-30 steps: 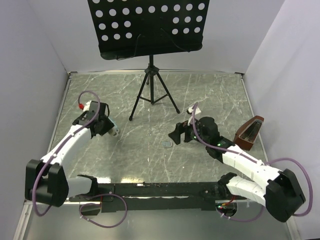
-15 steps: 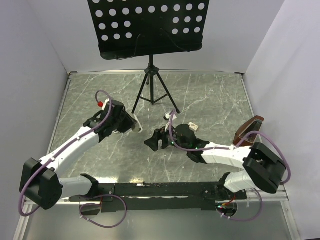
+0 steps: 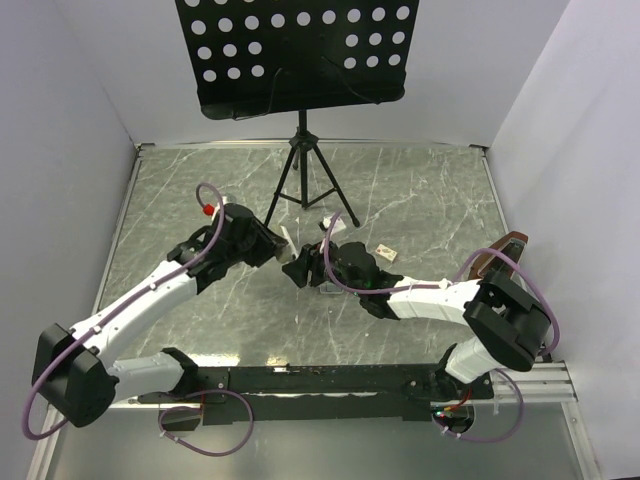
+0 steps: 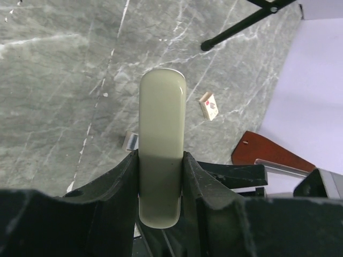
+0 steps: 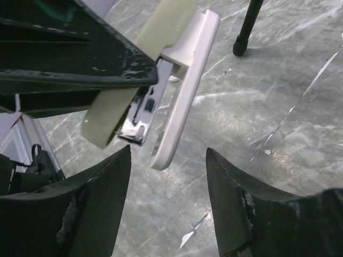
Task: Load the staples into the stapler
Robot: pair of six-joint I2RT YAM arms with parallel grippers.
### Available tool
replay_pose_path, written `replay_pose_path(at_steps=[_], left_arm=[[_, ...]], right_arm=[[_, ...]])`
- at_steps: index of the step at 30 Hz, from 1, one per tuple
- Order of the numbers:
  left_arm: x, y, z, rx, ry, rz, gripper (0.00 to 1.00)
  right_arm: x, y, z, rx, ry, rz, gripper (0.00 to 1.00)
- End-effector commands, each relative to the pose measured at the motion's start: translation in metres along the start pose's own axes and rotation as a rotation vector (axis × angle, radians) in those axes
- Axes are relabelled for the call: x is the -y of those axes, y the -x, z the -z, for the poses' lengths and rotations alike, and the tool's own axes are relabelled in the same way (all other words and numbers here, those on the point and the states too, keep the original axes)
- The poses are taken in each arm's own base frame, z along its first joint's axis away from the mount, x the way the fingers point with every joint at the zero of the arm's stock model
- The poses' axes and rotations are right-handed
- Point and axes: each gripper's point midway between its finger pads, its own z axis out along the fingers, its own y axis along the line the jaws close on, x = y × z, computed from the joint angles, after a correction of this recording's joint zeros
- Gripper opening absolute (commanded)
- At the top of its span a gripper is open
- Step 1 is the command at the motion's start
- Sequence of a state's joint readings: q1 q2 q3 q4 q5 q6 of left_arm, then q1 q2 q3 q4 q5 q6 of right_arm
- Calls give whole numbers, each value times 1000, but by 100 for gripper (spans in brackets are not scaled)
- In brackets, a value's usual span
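From above, the left gripper (image 3: 272,246) is holding a cream stapler (image 3: 286,243) in the air over the middle of the table (image 3: 420,190). The right gripper (image 3: 303,268) is facing it from just beside, while the tiny staple box (image 3: 388,254) is lying right of the middle, apart from both. A music stand (image 3: 300,50) on its tripod is standing at the far edge. In the left wrist view the jaws are clamping the stapler's cream top from both sides. Below it on the marble are lying the silvery staple strip (image 4: 131,142) and, farther off, the box, with a brown object (image 4: 268,152) nearer the right edge. I cannot tell whether the box is open or what it is holding. In the right wrist view the right fingers (image 5: 99,209) are standing apart with nothing between them. The stapler's white base (image 5: 185,91) is hanging away from the top, baring the chrome magazine (image 5: 140,110), and any staples inside it are too hard to make out. To do this well, the right gripper probably needs to take the base squarely and hold the stapler firmly while the left arm is letting go, so the strip can drop straight into the channel.
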State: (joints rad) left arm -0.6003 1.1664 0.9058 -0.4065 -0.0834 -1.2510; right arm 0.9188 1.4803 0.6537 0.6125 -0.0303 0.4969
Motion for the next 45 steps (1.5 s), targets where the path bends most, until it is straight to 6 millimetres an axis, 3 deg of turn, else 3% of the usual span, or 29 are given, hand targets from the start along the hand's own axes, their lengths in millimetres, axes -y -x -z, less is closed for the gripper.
replay_pose_path(at_steps=[1, 13, 16, 17, 20, 24, 27, 28, 31, 34, 36, 37, 40, 45], left_arm=[[29, 4, 15, 15, -113, 32, 1], [19, -11, 17, -12, -91, -5, 1], [16, -10, 19, -3, -88, -11, 1], [14, -10, 19, 1, -82, -17, 1], [12, -7, 21, 20, -79, -32, 2], [11, -6, 21, 28, -89, -61, 6], [11, -3, 21, 40, -88, -114, 28], [11, -1, 22, 50, -87, -153, 47], [13, 14, 29, 122, -89, -266, 80], [26, 31, 43, 212, -151, -447, 96], [32, 33, 50, 241, -214, -564, 99], [45, 38, 60, 293, -285, -681, 99], [53, 22, 72, 283, -423, -932, 99], [51, -12, 82, 239, -554, -1152, 99]], right_arm=[[-14, 28, -7, 88, 26, -3, 58], [-15, 35, -3, 117, 22, -9, 34], [-13, 35, -2, 111, 8, -21, 23], [-13, 36, -2, 111, 3, -34, 12], [-13, 35, 2, 106, 3, -47, 0], [-13, 36, 8, 100, 2, -67, 0], [-10, 37, 12, 87, -6, -90, 0], [-7, 36, 13, 82, -14, -95, 0], [-6, 31, 18, 38, -3, -111, 0], [-2, 27, 24, 0, 8, -126, 0], [0, 24, 29, -28, 19, -132, 0], [0, 22, 31, -44, 26, -134, 0], [3, 16, 39, -101, 47, -158, 0], [4, 14, 54, -153, 80, -168, 0]])
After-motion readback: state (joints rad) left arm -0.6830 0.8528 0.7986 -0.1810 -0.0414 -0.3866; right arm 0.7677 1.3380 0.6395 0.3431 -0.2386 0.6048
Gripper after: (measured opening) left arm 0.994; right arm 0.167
